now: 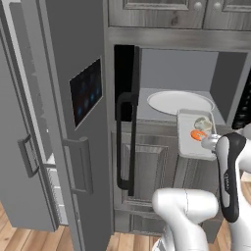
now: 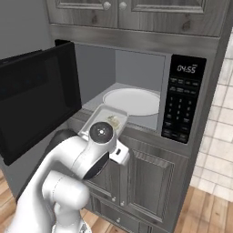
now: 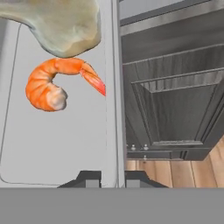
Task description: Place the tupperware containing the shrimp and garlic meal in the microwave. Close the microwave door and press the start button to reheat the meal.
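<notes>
The tupperware (image 1: 188, 143) (image 2: 97, 119) (image 3: 52, 144) hangs at the mouth of the open microwave (image 1: 176, 68) (image 2: 136, 68). Its far end reaches the near edge of the white turntable (image 1: 179, 102) (image 2: 132, 101), and its near end juts out over the cabinet front. Inside lie the orange shrimp (image 1: 198, 135) (image 3: 48, 87) and the pale garlic lump (image 1: 202, 124) (image 2: 113, 121) (image 3: 61, 26). My gripper (image 3: 113, 179) (image 1: 210, 143) is shut on the container's right side wall, one fingertip on each side of it. The microwave door (image 1: 126, 88) (image 2: 36, 95) stands swung wide open to the left.
The keypad and clock panel (image 2: 184, 104) is on the right of the cavity. A tall grey fridge (image 1: 73, 147) stands close on the left, just past the open door. Wooden cabinet doors (image 1: 152, 166) (image 2: 150, 177) lie under the microwave, and more cabinets (image 2: 136, 13) hang above.
</notes>
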Controlling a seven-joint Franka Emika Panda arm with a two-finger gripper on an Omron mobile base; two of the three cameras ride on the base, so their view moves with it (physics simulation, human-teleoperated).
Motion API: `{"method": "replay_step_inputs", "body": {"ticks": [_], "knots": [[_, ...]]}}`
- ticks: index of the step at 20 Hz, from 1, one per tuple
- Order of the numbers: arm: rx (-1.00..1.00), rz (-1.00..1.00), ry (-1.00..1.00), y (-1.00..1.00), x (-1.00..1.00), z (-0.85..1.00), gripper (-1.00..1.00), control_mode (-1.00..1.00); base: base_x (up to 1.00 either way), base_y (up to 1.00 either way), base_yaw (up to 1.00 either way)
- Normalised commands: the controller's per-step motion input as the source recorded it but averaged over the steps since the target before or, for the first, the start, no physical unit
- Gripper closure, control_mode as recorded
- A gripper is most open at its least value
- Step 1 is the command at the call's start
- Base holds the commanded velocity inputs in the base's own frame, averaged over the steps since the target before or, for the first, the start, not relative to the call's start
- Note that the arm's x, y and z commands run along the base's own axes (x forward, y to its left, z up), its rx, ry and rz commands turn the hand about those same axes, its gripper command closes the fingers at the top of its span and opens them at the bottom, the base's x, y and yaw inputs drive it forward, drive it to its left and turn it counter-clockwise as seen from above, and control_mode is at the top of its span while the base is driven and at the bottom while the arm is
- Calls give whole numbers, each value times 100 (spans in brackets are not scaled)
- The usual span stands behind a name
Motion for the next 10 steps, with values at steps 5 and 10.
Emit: {"method": "replay_step_inputs", "body": {"ticks": [5,10], "knots": [[0,-2,2,-15,47,3,100,-100,0,0,0],[0,0,2,-1,57,2,100,-100,0,0,0]]}}
